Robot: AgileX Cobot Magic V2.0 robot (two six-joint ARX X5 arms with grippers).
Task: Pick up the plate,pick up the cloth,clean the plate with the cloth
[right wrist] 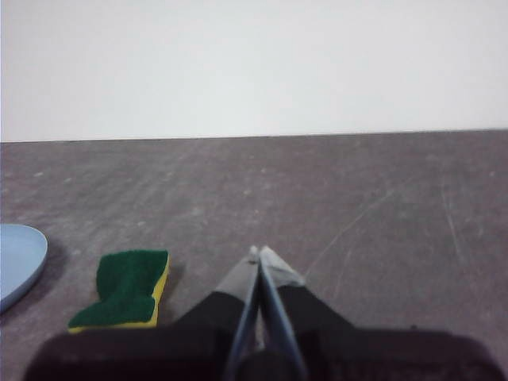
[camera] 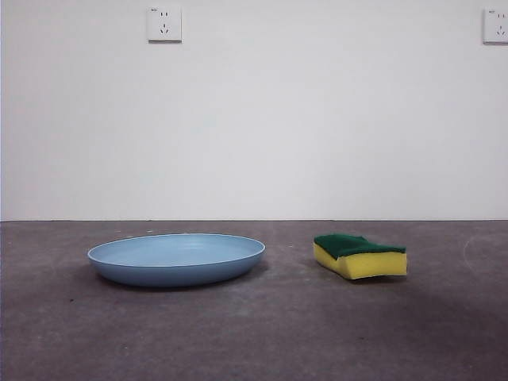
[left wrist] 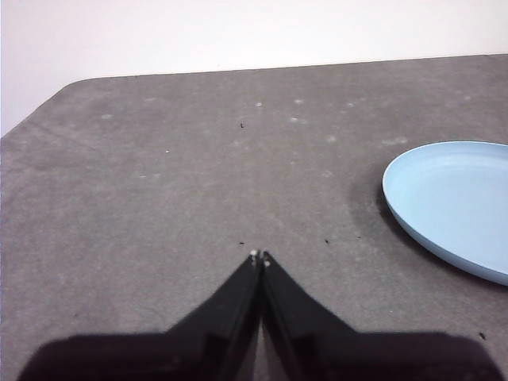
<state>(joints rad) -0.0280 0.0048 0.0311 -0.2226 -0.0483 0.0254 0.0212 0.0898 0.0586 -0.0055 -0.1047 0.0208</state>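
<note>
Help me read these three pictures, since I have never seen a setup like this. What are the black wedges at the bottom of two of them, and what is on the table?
They are one moment seen by three cameras on a two-armed robot. The front view looks level across a grey table. On it lie a wide, shallow, light blue plastic plate and, apart from it, a small yellow sponge block with a dark green scouring top. The other two cameras sit on the arms' wrists. The black wedges are each arm's gripper: the left gripper with jaws shut, near the plate; the right gripper also shut, beside the sponge. Neither holds anything; both things lie untouched on the table.
</note>
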